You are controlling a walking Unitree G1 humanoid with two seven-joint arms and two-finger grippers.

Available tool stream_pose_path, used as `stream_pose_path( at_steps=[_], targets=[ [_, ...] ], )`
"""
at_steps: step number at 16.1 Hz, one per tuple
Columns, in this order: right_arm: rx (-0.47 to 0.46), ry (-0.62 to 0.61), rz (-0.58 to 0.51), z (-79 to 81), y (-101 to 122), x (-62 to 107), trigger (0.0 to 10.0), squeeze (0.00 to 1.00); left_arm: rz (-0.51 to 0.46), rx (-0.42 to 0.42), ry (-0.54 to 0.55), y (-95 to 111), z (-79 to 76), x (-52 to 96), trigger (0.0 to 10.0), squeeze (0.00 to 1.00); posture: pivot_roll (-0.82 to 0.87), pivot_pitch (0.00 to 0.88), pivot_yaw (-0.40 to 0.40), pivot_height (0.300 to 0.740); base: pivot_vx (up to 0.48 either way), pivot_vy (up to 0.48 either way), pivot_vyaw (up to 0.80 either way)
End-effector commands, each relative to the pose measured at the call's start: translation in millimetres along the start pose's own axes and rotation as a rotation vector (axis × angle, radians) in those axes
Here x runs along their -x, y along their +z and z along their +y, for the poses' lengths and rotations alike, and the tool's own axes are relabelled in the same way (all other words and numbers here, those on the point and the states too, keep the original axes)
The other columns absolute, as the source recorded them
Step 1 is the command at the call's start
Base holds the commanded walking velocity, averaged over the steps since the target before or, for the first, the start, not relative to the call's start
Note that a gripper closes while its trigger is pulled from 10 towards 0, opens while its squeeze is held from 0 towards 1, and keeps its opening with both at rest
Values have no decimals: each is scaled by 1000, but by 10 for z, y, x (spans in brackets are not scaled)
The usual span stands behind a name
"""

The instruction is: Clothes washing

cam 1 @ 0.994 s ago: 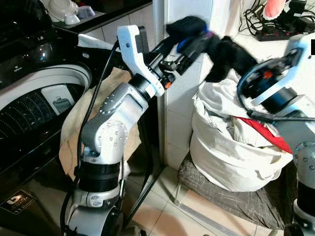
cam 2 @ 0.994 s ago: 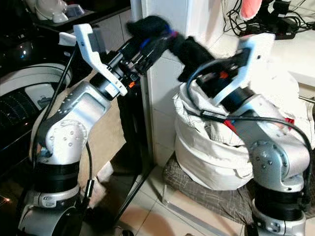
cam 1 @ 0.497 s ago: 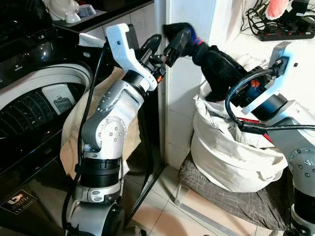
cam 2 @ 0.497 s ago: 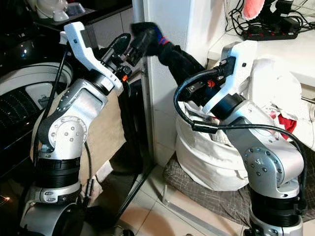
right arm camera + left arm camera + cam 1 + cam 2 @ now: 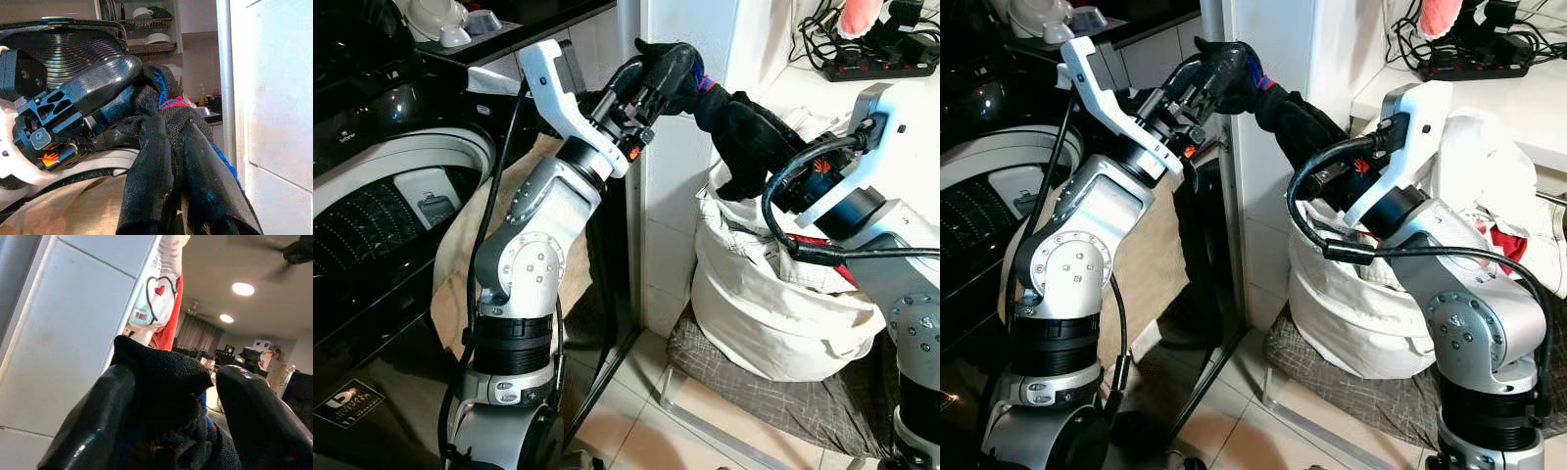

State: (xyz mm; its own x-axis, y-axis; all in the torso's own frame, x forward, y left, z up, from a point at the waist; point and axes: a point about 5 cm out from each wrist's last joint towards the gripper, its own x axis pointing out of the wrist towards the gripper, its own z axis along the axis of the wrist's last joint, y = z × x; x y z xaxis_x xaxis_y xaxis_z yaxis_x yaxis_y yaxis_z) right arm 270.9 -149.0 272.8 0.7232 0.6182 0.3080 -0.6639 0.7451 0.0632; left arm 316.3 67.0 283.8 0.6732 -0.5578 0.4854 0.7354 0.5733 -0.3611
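Two grippers share one dark garment (image 5: 734, 122), stretched in mid-air in front of the white pillar (image 5: 685, 196), between the washer (image 5: 382, 206) and the laundry bag (image 5: 773, 304). The left gripper (image 5: 656, 78) is open around the garment's upper end, its fingers (image 5: 93, 431) apart with bunched cloth between them; the right gripper (image 5: 181, 161) is clamped on the lower end, just above the bag's mouth. Step in hand, as judged: transfer of the garment from the bag toward the washer's open drum. The next move probably calls for the left gripper to close and the right gripper to let go, so the left arm can swing the cloth over the drum opening without it catching on the pillar. Garment: black, knitted and limp, with blue and red stitching near the held end.
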Motion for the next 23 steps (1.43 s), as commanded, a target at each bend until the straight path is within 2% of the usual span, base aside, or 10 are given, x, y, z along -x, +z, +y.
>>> stream_pose_path(
  at_steps=[1, 10, 11, 12, 15, 19, 23],
  targets=[
    [25, 8, -10, -6, 59, -18, 0, 0, 1, -11, -12, 15, -17, 17, 0, 0, -91, 0, 83, 740, 0, 0, 0],
    [47, -7, -6, -30, 59, -23, 0, 0, -1, -28, -4, 32, 18, 44, 0, 0, -92, 0, 83, 740, 0, 0, 0],
    [51, -16, -10, -44, 68, -24, 0, 0, -23, -18, 23, 67, 65, 50, 10000, 361, -91, 0, 82, 740, 0, 0, 0],
    [56, -25, -13, -63, 79, -25, 0, 0, -51, -5, 57, 118, 139, 68, 10000, 1000, -91, 0, 82, 740, 0, 0, 0],
    [60, -26, -19, -72, 94, -30, 0, 0, -75, 42, 44, 162, 184, 120, 10000, 1000, -89, 0, 80, 740, 0, 0, 0],
    [66, -23, -39, -68, 143, -58, 0, 0, -5, 76, -29, 0, 79, 154, 10000, 1000, -91, 0, 81, 740, 0, 0, 0],
    [68, -13, -58, -42, 183, -87, 0, 0, -10, 110, 1, -44, 136, 185, 10000, 1000, -94, 0, 81, 740, 0, 0, 0]
  ],
)
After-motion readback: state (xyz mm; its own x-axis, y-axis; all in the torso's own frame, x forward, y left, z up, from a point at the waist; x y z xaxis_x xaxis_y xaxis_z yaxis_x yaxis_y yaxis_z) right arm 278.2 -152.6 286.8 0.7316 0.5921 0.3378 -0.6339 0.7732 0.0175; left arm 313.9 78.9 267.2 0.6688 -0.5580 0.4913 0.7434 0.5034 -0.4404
